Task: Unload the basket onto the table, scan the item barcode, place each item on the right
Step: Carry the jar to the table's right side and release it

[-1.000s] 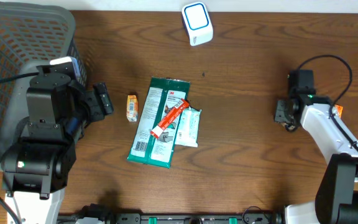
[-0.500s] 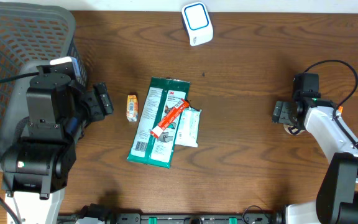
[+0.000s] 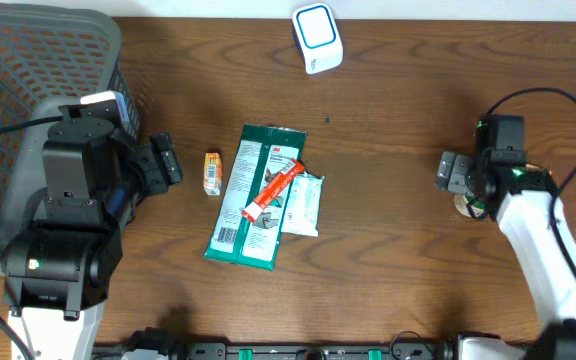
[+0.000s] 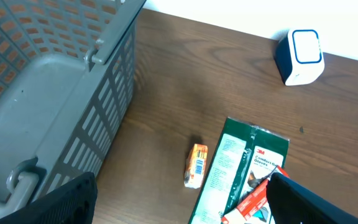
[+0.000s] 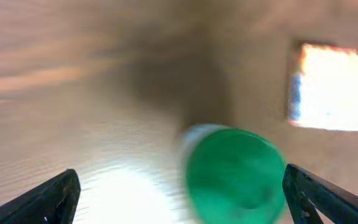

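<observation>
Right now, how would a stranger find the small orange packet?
Find the grey basket on the left. To its right lies a long green pack. The orange packet lies apart at that pack's left edge; its neighbours are stacked.

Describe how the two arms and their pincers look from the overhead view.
Left arm: bulky black housings on a white base link, a small green light low down, and a black cable trailing off to the left. Left pincer: black. Right arm: white link, black wrist block with a green light, and a looping black cord above it. Right pincer: dark grey-black.
</observation>
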Controlling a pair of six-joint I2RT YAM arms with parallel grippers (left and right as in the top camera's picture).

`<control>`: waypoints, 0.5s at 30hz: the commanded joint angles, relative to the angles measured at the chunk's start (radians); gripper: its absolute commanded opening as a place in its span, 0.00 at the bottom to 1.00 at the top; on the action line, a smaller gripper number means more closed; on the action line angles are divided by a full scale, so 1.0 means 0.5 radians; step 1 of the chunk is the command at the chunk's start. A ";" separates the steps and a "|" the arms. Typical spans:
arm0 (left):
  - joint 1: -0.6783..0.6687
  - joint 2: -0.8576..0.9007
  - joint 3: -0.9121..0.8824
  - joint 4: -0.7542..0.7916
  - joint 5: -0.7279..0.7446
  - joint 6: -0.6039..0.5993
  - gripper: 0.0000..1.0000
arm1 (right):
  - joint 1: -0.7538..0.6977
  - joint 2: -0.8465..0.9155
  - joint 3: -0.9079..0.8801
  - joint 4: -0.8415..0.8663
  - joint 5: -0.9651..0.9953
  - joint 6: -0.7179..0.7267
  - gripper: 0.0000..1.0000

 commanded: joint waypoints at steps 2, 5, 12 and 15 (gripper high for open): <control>0.012 -0.001 0.018 0.002 -0.011 -0.011 0.87 | 0.076 -0.089 0.043 0.061 -0.795 -0.375 0.98; 0.012 -0.002 0.018 0.002 -0.011 -0.011 0.87 | 0.133 -0.014 0.040 0.082 -0.872 -0.455 0.70; 0.012 -0.001 0.018 0.002 -0.011 -0.011 0.87 | 0.140 0.272 0.040 0.118 -0.596 -0.430 0.05; 0.012 -0.001 0.018 0.002 -0.011 -0.011 0.87 | 0.138 0.421 0.040 0.125 -0.418 -0.430 0.08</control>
